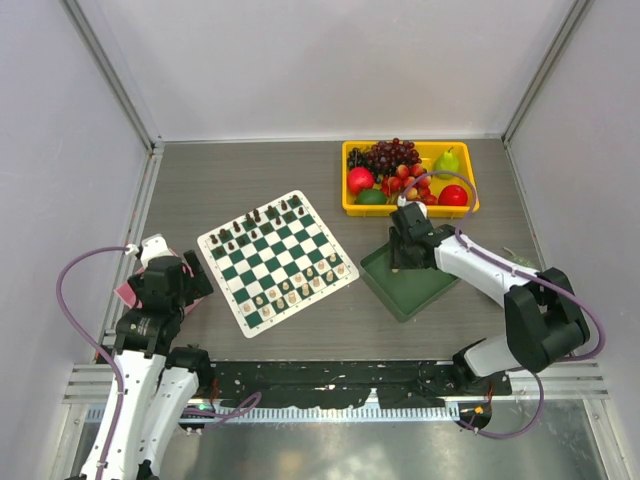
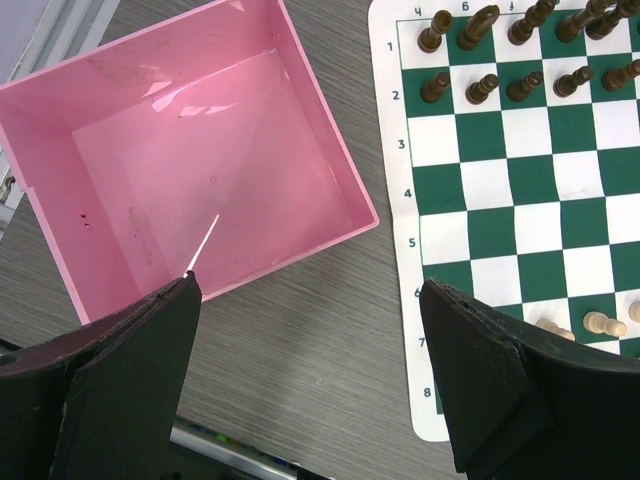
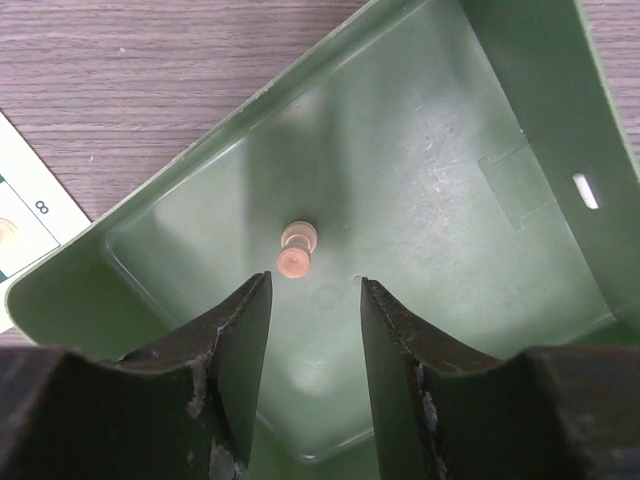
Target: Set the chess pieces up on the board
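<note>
The right gripper (image 3: 313,283) has its jaws narrowly apart with nothing between them, inside the green tray (image 3: 470,150). One cream chess piece (image 3: 297,248) lies on the tray floor just beyond the fingertips. The left gripper (image 2: 310,290) has its jaws wide and empty, above the counter (image 2: 300,370) between the pink box (image 2: 200,160) and the board (image 2: 530,190).

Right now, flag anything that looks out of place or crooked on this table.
One cream chess piece sits alone in the green tray, off the board, just ahead of the open right hand. The other cream pieces stand on the board. The board also lies rotated against the edges of the table.
</note>
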{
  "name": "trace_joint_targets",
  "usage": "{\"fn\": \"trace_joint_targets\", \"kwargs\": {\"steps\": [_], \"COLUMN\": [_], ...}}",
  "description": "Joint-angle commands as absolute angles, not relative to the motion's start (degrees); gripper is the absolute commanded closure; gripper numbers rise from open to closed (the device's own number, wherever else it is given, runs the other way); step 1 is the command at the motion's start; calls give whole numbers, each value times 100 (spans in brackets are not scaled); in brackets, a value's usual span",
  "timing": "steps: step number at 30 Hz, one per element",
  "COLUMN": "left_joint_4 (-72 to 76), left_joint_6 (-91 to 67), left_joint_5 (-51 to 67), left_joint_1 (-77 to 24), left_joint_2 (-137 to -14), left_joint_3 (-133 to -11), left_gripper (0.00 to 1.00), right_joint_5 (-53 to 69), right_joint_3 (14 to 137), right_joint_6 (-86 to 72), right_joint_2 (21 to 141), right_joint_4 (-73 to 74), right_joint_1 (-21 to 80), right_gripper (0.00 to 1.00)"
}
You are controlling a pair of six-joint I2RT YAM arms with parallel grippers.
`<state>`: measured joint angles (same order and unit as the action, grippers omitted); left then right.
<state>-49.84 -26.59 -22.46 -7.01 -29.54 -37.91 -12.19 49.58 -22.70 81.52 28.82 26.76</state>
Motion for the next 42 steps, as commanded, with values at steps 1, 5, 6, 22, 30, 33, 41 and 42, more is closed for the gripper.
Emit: {"fn": "trace_joint_targets", "kwargs": {"steps": [1, 5, 6, 22, 30, 33, 41, 42], "left_joint_4": [-4790, -4799, -4799, -4799, -4799, -4799, -4799, -4790], "left_joint_6": [-2663, -2663, -2654, -2663, -2654, -2654, -2646, -2654], "left_joint_5": [-2250, -2250, -2250, -2241, -2233, -2233, -2224, -2224], "left_joint_1": [-668, -668, -668, -659, -659, -659, -668, -659], "left_joint_2": [-2988, -2997, -2997, -3006, -2997, -3015, -2988, -2997], "left_joint_3": [-3858, -3858, -3850, -3850, -3850, -3850, -3850, -3858], "left_gripper": [1, 1, 1, 1, 1, 1, 1, 1], "right_joint_5": [-1055, -897, -862, -1090, -1072, -1063, -1037, -1037], "right_joint_3": [5168, 5238, 5221, 5317, 5317, 5335, 5344, 5361], "right_joint_6": [-2127, -2109, -2118, -1925, -1872, -1863, -1872, -1863], "right_joint_2": [8331, 8446, 8446, 8719, 8807, 8824, 8798, 8789], "right_joint_4": [2628, 2611, 2593, 2435, 2408, 2417, 2434, 2469], "right_joint_1": [2645, 2637, 2637, 2637, 2637, 2646, 2628, 2637], "right_gripper": [55, 57, 57, 65, 67, 69, 76, 77]}}
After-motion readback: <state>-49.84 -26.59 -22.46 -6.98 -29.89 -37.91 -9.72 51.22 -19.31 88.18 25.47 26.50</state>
